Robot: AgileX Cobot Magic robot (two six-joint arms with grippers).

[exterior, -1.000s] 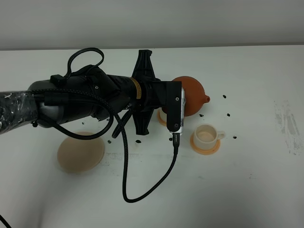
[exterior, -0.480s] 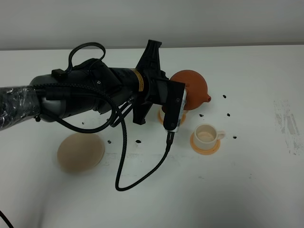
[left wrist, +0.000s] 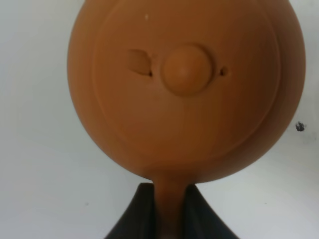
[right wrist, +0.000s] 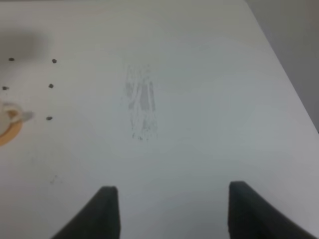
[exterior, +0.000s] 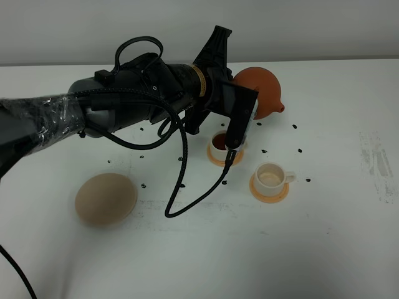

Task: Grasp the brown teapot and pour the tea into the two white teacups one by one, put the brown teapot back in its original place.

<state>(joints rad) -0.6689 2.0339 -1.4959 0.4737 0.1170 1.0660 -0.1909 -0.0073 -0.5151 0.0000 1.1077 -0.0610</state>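
While the left jaws pinch its handle, the smooth, round clay brown teapot [exterior: 263, 93] hangs above the white table [exterior: 336, 237], near two small white teacups [exterior: 217, 142] [exterior: 272, 177]; the right jaws stand spread, holding nothing.

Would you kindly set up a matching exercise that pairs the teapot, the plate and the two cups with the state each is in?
Things:
1. teapot
2. plate
3. left cup
4. right cup

States:
A. pale inside
B. nothing on it
C. held by its handle in the left gripper
D. dark brown inside

Pairs: 1-C, 2-B, 3-D, 4-A
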